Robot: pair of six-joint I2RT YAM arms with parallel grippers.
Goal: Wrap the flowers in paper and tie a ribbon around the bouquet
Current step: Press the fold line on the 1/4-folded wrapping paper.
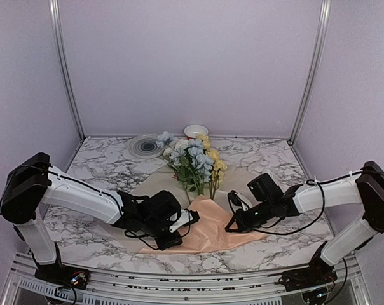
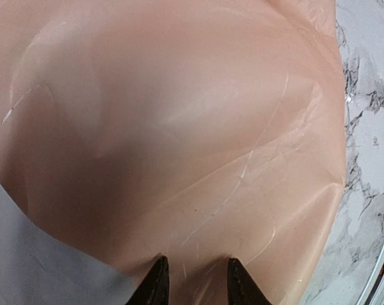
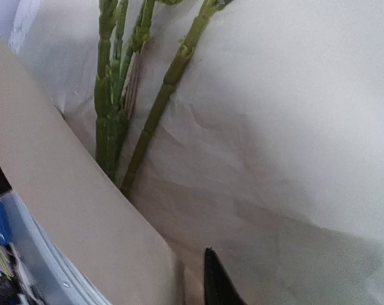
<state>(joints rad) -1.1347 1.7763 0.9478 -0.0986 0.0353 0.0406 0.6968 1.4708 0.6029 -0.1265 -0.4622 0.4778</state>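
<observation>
Flowers: the flowers (image 1: 195, 159) are lying at the middle of the table (image 1: 103, 165), blooms pointing to the far side and stems (image 3: 112, 101) running back toward the arm bases.
Paper: the paper (image 1: 211, 222) is lying under the bunch, pale side up, with its near corner turning up over the stem ends and showing peach.
Axis: the bunch is running near to far, so the peach flap is sitting across its lower end, between the two grippers.
Nearer arm: neither; the left gripper (image 1: 187, 219) is touching the flap's left edge and the right gripper (image 1: 232, 225) is sitting at its right edge.
Left gripper: its fingertips (image 2: 156, 283) are standing partly spread, with the peach sheet lying between them; no pinch is showing.
Right gripper: only one fingertip (image 3: 216, 283) is showing, against the pale paper near the stems; spread or pressed together cannot be told.
Coming move: judging by this, one side of the sheet is needing to be carried sideways across the stems.
</observation>
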